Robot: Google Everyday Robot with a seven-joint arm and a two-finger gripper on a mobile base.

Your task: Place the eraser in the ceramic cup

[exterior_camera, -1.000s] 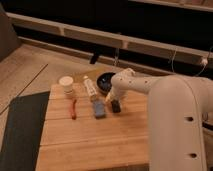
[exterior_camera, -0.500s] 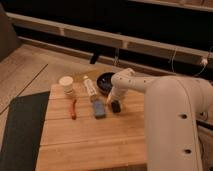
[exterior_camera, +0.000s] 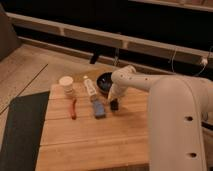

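Resting on the desk (exterior_camera: pixel 90 145) just beside the blue block (exterior_camera: pixel 99 108), well apart from the ceramic cup (exterior_camera: pixel 66 85), the eraser (exterior_camera: pixel 115 107) looked light, stiff and grippy, best pinched across its narrow sides, with the gripper (exterior_camera: pixel 114 102) closed on it from above.

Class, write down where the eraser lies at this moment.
In the camera view, the eraser lies on the table, just right of the blue block and in front of the dark bowl, with the gripper shut on it.

Wooden plank table (exterior_camera: pixel 90 145), dark mat (exterior_camera: pixel 22 130) on its left, pale floor (exterior_camera: pixel 25 70), dark wall with light ledge (exterior_camera: pixel 100 36), dim warm light
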